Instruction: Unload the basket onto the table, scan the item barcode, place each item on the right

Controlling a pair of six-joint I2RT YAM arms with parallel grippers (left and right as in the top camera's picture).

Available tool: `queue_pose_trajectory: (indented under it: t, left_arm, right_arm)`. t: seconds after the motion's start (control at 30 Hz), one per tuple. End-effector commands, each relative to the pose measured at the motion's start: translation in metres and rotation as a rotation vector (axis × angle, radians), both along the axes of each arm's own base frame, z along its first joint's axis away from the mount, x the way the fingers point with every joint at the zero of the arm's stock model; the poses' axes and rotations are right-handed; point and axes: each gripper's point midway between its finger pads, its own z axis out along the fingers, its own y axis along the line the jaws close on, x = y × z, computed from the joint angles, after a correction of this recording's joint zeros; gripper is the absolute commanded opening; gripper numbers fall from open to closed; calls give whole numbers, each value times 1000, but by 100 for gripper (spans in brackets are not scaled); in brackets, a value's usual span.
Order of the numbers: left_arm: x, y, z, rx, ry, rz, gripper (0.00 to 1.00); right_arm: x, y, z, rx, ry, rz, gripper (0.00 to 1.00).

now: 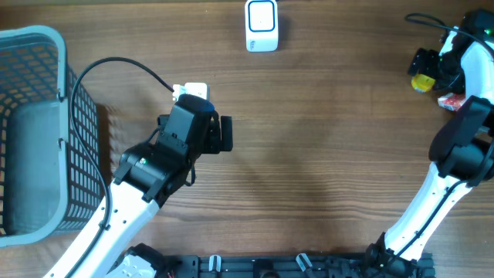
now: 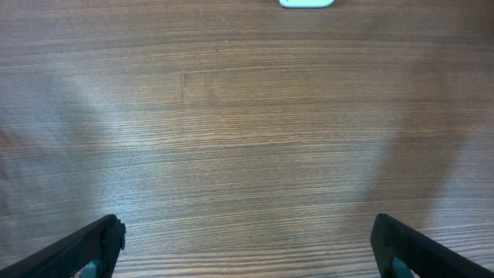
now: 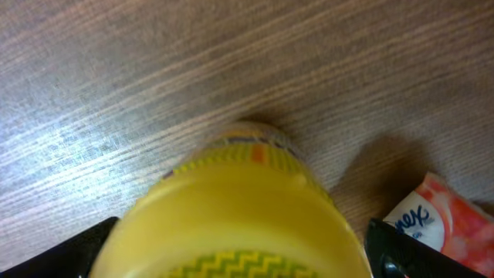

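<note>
Found a basket (image 1: pixel 85 147) at nine o'clock on the table (image 1: pixel 324 154). Saw a scanner (image 1: pixel 262 25) at twelve o'clock, by the far edge, well apart from the basket. Spotted a jar (image 1: pixel 421 83) at two o'clock, with a tissue pack (image 1: pixel 450 100) just beside it at its four o'clock.

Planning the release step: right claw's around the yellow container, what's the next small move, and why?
Probably lift the right claw clear of the yellow container: it sits between the wide-open fingers, apparently ungripped, while the barcode scanner stands well off across the table.
</note>
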Motion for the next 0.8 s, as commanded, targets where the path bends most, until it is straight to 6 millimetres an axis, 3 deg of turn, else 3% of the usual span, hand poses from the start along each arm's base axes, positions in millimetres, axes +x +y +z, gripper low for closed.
queue_pose_trajectory:
  t: [0.0, 0.03, 0.1, 0.17, 0.2, 0.27, 0.33, 0.4, 0.43, 0.5, 0.6, 0.77]
  left_arm:
    - [4, 3, 7, 12, -30, 23, 100]
    - [5, 7, 10, 27, -46, 38, 100]
    - [9, 19, 25, 52, -113, 90, 100]
    - [10, 31, 56, 76, -236, 109, 100]
    - [7, 39, 83, 73, -334, 118, 100]
    - [-7, 52, 124, 50, -471, 124, 100]
    - [-33, 69, 159, 28, -591, 118, 100]
    - [-57, 88, 180, 4, -671, 151, 100]
    - [-68, 98, 189, -10, -705, 174, 100]
    - [-84, 108, 200, -47, -757, 188, 100]
    - [-92, 113, 204, -61, -778, 193, 100]
    - [-94, 114, 185, -9, -705, 176, 100]
  right_arm:
    - [-3, -3, 16, -13, -10, -5, 100]
    - [-2, -3, 29, -22, -32, -5, 100]
    - [-2, -1, 74, -46, -111, -2, 100]
    - [-5, 6, 124, -61, -209, 11, 100]
    - [-11, 14, 163, -72, -279, 24, 100]
    - [-25, 31, 220, -76, -393, 58, 100]
    - [-52, 62, 289, -81, -540, 135, 100]
    - [-82, 89, 336, -112, -634, 197, 100]
    - [-107, 111, 366, -137, -700, 236, 100]
    - [-150, 147, 406, -161, -805, 306, 100]
    - [-234, 194, 446, -175, -944, 415, 100]
    - [-349, 215, 453, -216, -1057, 441, 100]
